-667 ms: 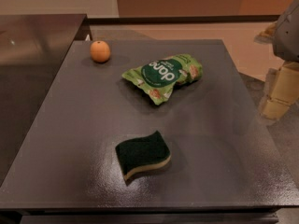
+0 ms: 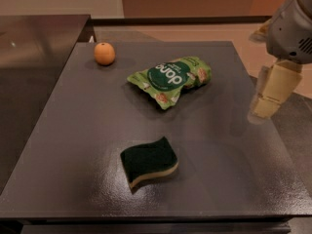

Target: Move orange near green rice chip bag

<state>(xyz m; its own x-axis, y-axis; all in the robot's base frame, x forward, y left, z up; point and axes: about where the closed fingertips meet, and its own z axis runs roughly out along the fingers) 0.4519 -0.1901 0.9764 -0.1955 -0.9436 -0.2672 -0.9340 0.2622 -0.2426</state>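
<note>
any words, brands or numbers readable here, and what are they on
"dop", as near as the big white letters can be made out: on the dark round label of the green rice chip bag.
Smaller print on the bag: cannot be read.
No text shows on the orange, the sponge, the table, or the gripper at the table's right edge.

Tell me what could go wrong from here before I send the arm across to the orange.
1. The pincer hangs over the right edge of the table; the green rice chip bag lies between it and the orange, so a low straight reach might shove the bag.
2. The orange is round and sits near the far-left corner; a glancing touch could roll it off.
</note>
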